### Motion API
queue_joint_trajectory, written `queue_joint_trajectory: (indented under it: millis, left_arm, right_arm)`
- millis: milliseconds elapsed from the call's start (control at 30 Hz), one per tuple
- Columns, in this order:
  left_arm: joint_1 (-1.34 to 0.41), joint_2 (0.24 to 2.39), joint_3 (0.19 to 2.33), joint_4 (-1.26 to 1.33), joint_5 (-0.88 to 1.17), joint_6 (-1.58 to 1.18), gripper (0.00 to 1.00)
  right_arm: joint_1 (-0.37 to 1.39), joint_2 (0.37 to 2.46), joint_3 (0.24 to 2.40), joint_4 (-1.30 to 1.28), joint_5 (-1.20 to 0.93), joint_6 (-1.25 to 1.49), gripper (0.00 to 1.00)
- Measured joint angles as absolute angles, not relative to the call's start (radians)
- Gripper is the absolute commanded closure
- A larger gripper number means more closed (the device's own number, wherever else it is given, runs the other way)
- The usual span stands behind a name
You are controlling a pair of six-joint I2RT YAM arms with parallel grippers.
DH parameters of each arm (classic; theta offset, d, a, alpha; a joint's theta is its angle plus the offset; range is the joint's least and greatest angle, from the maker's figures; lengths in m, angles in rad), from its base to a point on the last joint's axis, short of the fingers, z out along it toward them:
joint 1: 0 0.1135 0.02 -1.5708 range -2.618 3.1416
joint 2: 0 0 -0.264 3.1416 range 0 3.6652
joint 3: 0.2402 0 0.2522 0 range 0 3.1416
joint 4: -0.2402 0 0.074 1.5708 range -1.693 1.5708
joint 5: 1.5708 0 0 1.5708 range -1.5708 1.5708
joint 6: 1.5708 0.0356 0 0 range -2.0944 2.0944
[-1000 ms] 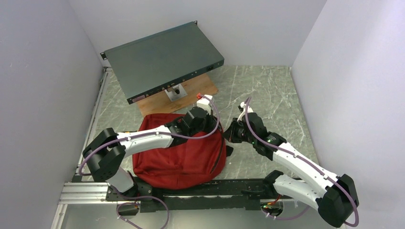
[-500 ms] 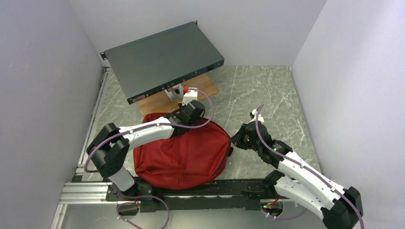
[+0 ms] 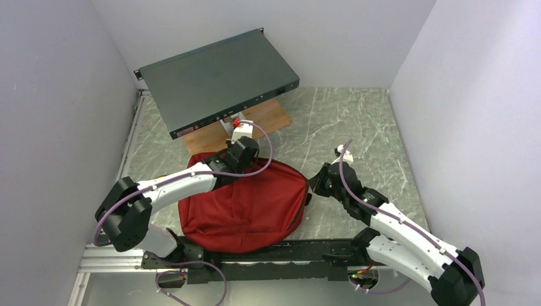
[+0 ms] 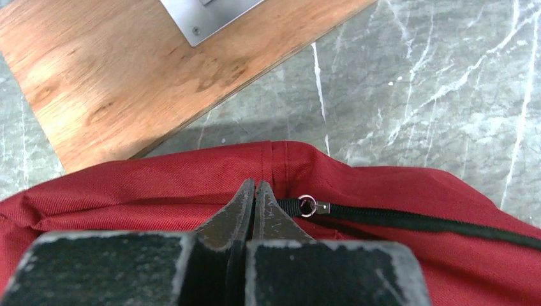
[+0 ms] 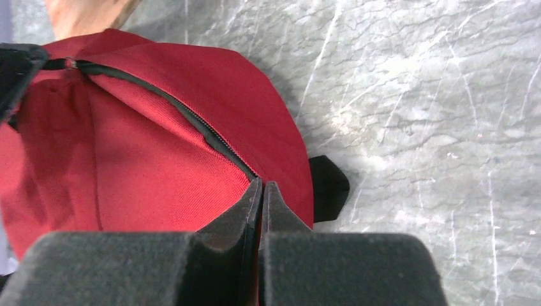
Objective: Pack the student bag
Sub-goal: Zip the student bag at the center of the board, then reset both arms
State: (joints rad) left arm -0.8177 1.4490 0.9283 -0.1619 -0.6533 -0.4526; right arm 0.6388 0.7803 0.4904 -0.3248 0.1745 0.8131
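Plainly, the soft red fabric bag [image 3: 245, 207] slumps on veined marble [image 3: 357, 121]; both jaws pressed together.

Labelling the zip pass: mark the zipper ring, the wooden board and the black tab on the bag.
zipper ring [image 4: 307, 205], left wrist view, on the metal loop.
wooden board [image 4: 127, 76], left wrist view, bare top face.
black tab [image 5: 328, 188], right wrist view, its middle.

Bright, even lighting; soft shadows; wrist views blur up close.
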Motion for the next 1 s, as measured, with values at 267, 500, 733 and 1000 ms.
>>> queue_joint_trajectory:
  millis: [267, 500, 733, 1000]
  left_arm:
    - [-0.795, 1.394, 1.029, -0.253, -0.449, -0.353, 0.19]
    - [-0.794, 1.159, 1.032, -0.271, -0.206, -0.33, 0.08]
    - [-0.794, 0.955, 0.995, -0.28, -0.086, -0.326, 0.01]
    - [-0.794, 0.752, 0.914, -0.316, -0.068, -0.29, 0.0]
  right_arm:
    - [0.559, 0.948, 0.564, -0.283, 0.193, 0.695, 1.0]
    - [0.201, 1.042, 0.648, -0.295, 0.179, 0.577, 1.0]
    - [-0.119, 1.052, 0.694, -0.354, 0.132, 0.508, 1.0]
    - [0.065, 1.028, 0.742, -0.367, -0.105, 0.437, 0.6]
